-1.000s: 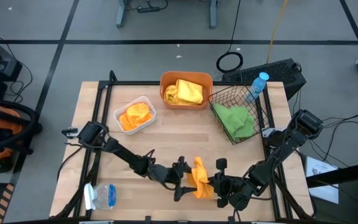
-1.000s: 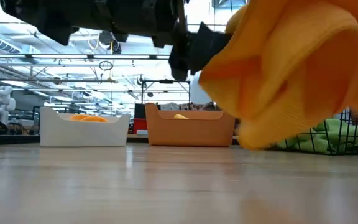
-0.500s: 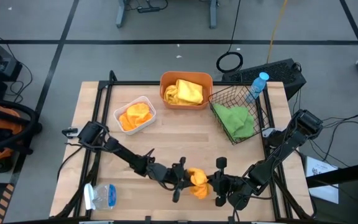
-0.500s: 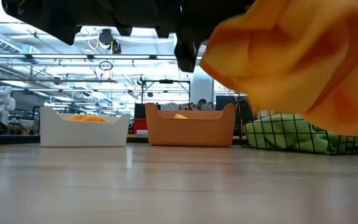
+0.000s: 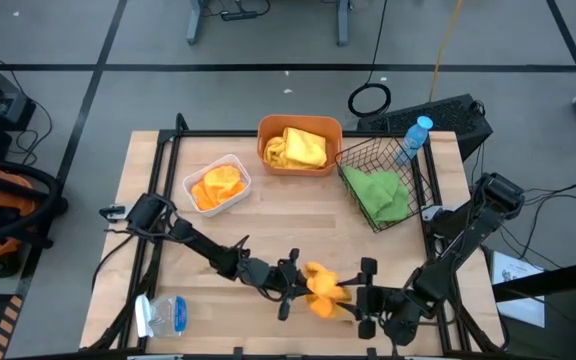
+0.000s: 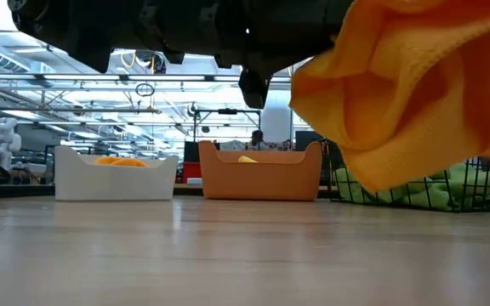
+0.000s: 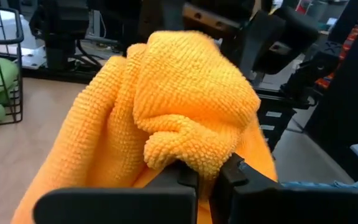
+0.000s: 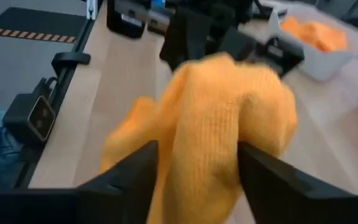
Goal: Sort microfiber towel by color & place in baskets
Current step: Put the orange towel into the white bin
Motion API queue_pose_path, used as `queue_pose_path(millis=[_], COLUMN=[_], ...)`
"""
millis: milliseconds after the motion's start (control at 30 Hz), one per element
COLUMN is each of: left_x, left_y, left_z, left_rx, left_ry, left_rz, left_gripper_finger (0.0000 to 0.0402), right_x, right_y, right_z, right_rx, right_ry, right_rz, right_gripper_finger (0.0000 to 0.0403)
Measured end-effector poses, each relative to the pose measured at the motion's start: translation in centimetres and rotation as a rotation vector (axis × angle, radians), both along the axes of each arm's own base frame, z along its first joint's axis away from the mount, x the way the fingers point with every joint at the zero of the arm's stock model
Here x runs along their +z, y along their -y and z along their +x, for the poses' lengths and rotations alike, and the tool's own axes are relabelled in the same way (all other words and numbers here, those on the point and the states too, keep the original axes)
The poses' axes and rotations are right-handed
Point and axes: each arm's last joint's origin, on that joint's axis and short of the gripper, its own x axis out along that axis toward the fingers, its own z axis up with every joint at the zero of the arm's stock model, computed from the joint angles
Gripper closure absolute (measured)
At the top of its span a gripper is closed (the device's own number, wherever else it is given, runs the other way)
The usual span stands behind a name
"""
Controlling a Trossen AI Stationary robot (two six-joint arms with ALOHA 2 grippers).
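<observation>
Since a second ago: left gripper (image 5: 300, 287) has clamped shut on the orange towel (image 5: 320, 290), right gripper (image 5: 360, 300) has spread its fingers and backed off. Towel hangs in the air over the table, between both. White tray (image 5: 236, 166) with the orange towels lies far-left of it, so the left arm is nearer and carries.

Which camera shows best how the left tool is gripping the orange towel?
The left wrist view: the left tool is shut on a fold of the orange towel, close up. The high view shows the towel small, between both tools; the low view shows only hanging cloth; the right wrist view shows it between the right tool's open fingers.
</observation>
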Motion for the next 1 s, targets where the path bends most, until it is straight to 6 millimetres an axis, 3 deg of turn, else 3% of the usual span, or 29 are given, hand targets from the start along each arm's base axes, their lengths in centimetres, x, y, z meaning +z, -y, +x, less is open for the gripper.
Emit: queue_pose_path(millis=[200,433,700,900,1000], left_x=[0.2,0.5,0.8,1.3,1.5], left_y=[0.1,0.2,0.3,0.4,0.4], left_z=[0.0,0.0,-0.1,-0.1,-0.1], left_rx=[-0.032,-0.084,-0.147,-0.150,-0.149], left_ry=[0.027,0.057,0.112,0.186,0.210], left_rz=[0.016,0.026,0.094,0.160,0.185], left_gripper_finger=[0.0393,0.0394,0.0392,0.0389,0.0388], right_x=[-0.8,-2.9,-3.0,-2.5,-2.3], right_y=[-0.4,-0.2,-0.1,0.8,1.3], right_z=[-2.4,-3.9,-2.5,-0.3,0.4], right_rx=[-0.069,-0.145,-0.043,0.138,0.161], right_ry=[-0.035,0.103,0.254,0.246,0.255], right_rz=[0.048,0.054,0.096,0.166,0.148], right_gripper_finger=[0.0131,0.0113,0.0148,0.0154,0.0179])
